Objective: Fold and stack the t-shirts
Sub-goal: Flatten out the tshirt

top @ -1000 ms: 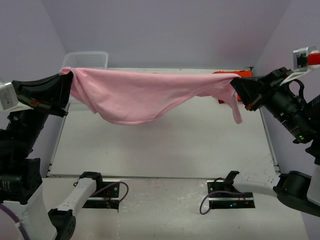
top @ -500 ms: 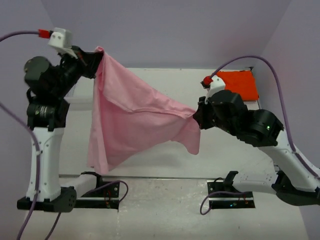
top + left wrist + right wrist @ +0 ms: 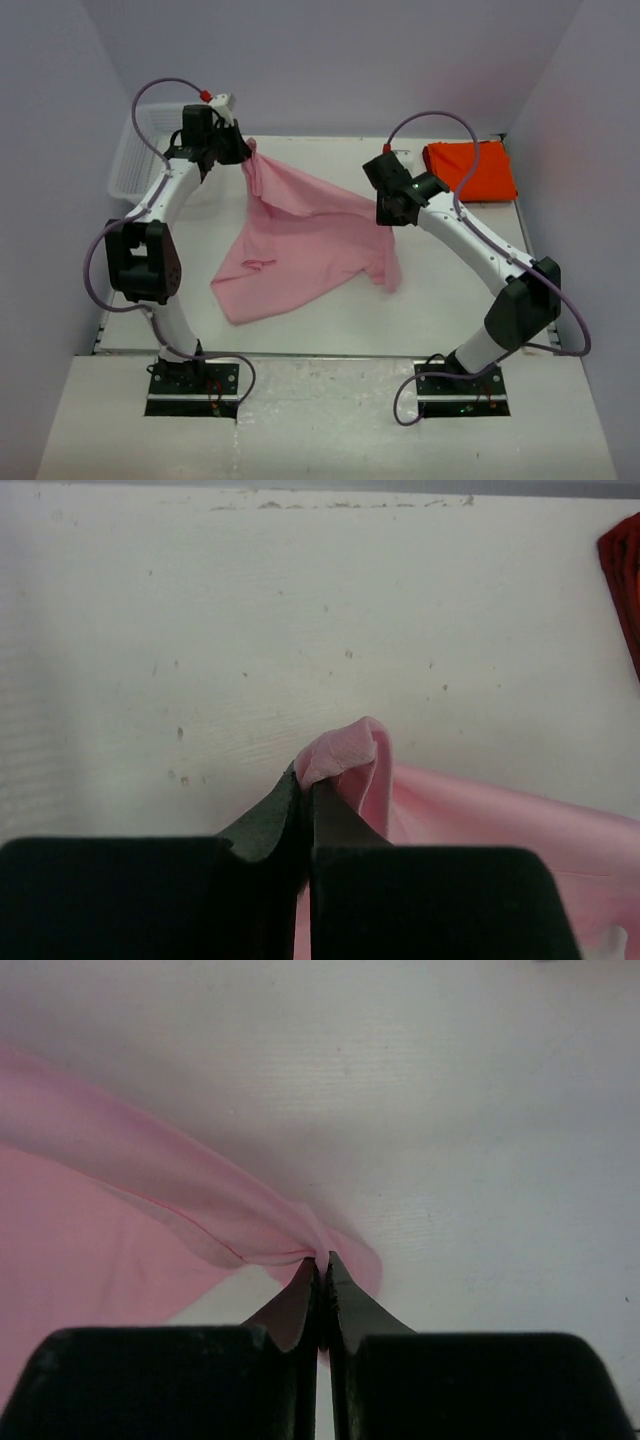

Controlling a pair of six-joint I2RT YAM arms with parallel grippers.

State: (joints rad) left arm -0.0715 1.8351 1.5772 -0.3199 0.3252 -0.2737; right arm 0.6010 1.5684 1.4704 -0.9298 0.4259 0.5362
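Both of your grippers are clamped on the pink t-shirt (image 3: 300,235). The left gripper (image 3: 243,152) pinches a bunched corner at the far left. The right gripper (image 3: 392,215) pinches a thin fold of edge nearer mid-table. Both wrist views show the jaws pressed together on cloth. The shirt hangs between them as a slack diagonal sheet, its lower part lies crumpled on the table (image 3: 450,300), and a flap droops below the right gripper. The orange-red t-shirt (image 3: 470,170) lies folded at the far right corner, apart from the pink one. Risks, as judged: the right pinch holds very little cloth, so a sharp pull apart could slip it free. The part on the table looks doubled over, so lowering as it is would set creases and a skewed fold. The two grip points sit at unequal depths, so the edge will not land square unless you level them. Room: the left gripper works near the white basket (image 3: 128,165) and the table's left edge, where margin is small and cloth could snag the mesh. The near and centre-right table is bare and is your best spreading ground. Swinging the right gripper far and outward risks dragging the orange-red shirt.
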